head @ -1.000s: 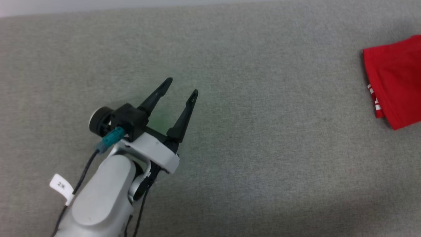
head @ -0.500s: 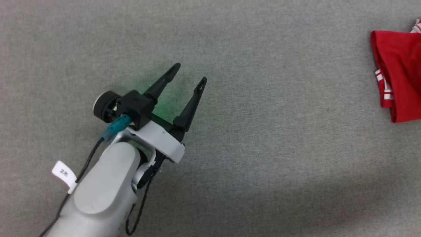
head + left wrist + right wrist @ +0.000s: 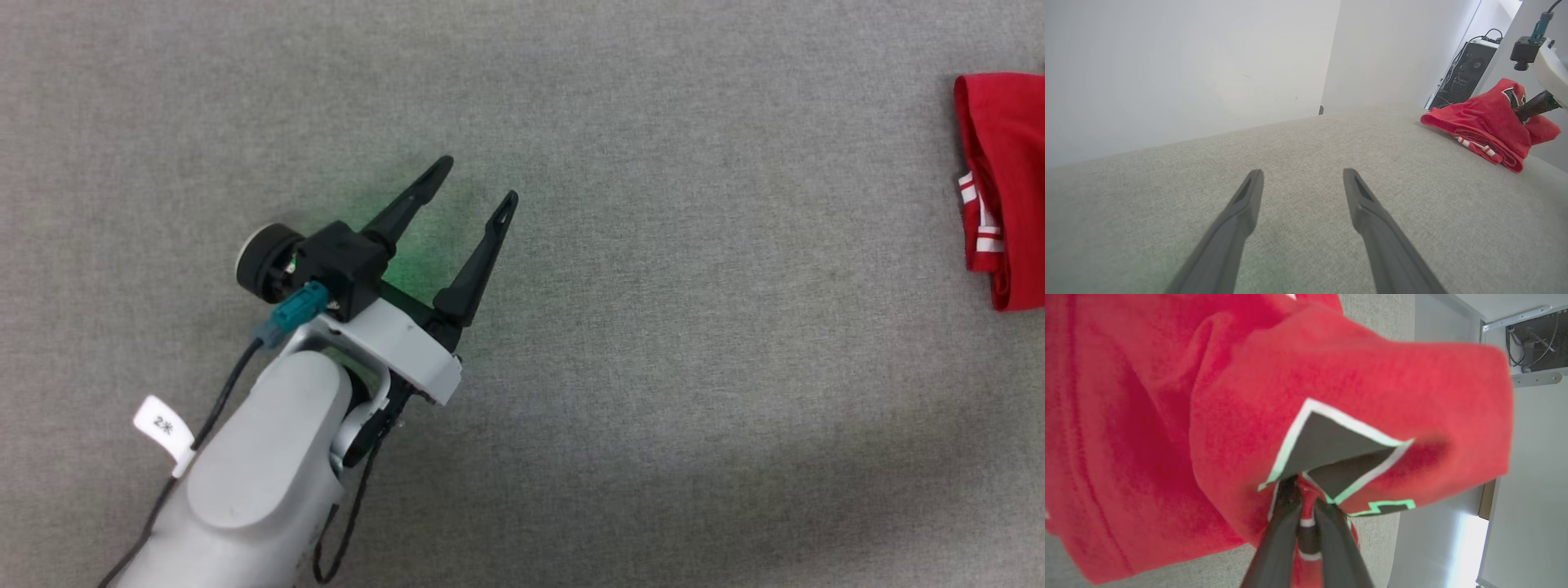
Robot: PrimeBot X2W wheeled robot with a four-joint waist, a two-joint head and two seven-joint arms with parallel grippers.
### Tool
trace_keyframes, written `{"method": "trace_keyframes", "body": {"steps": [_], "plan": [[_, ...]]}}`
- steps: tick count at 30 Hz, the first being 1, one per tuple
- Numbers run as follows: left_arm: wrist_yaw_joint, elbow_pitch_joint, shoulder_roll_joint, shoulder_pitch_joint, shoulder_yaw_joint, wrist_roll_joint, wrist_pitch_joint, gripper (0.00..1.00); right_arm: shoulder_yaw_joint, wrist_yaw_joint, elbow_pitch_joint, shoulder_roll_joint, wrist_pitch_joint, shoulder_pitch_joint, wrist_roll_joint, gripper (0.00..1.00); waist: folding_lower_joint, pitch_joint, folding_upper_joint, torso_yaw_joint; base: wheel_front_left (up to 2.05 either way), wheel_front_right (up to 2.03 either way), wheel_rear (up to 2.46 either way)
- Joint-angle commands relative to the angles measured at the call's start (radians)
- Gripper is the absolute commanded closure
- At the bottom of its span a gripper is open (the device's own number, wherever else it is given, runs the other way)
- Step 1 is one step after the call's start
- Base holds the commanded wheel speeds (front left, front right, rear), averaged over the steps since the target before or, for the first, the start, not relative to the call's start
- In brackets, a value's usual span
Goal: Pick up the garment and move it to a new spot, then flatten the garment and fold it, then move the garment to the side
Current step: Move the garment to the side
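Red garment [image 3: 1008,188], one, end effectors [image 3: 478,178] [image 3: 1306,496], two

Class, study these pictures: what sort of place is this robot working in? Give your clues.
Probably an indoor lab or test room: a wide grey fabric-covered surface, plain white walls, and a black computer tower with cables in a corner.
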Motion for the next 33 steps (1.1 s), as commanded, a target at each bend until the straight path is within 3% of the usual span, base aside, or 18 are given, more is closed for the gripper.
{"method": "trace_keyframes", "body": {"steps": [1,14,15,17,18,24,33], "plan": [[-0.004,0.001,-0.001,0.004,0.000,-0.007,0.000,0.00,-0.009,-0.002,0.015,0.011,0.007,-0.012,-0.009,1.00,0.0000,-0.003,0.0000,0.002,0.00,0.00,0.00],[-0.004,0.005,-0.012,0.011,-0.011,-0.016,0.000,0.00,-0.106,-0.002,0.222,0.104,-0.023,-0.042,-0.064,1.00,0.0000,-0.015,0.0000,0.028,0.00,0.00,0.00],[-0.004,0.007,-0.013,0.013,-0.013,-0.016,0.000,0.00,-0.113,-0.002,0.238,0.108,-0.029,-0.045,-0.073,0.92,0.0000,-0.018,0.0000,0.031,0.00,0.00,0.00],[-0.004,0.008,-0.014,0.018,-0.011,-0.021,0.000,0.00,-0.124,-0.002,0.262,0.115,-0.049,-0.053,-0.088,0.62,0.0000,-0.027,0.0000,0.034,0.00,0.00,0.00],[-0.004,0.010,-0.014,0.021,-0.012,-0.020,0.000,0.00,-0.131,-0.002,0.272,0.118,-0.061,-0.059,-0.097,0.00,0.0000,-0.033,0.0000,0.036,0.00,0.00,0.00],[-0.004,0.018,-0.018,0.052,-0.003,-0.028,0.000,0.00,-0.140,-0.002,0.347,0.120,-0.066,-0.086,-0.162,0.00,0.0000,-0.095,0.0000,0.037,0.00,0.00,0.00],[-0.004,0.016,-0.016,0.137,0.038,-0.045,0.000,0.00,-0.165,-0.002,0.445,0.071,-0.068,-0.128,-0.294,0.00,0.0000,-0.240,0.0000,0.032,0.00,0.00,0.00]]}}
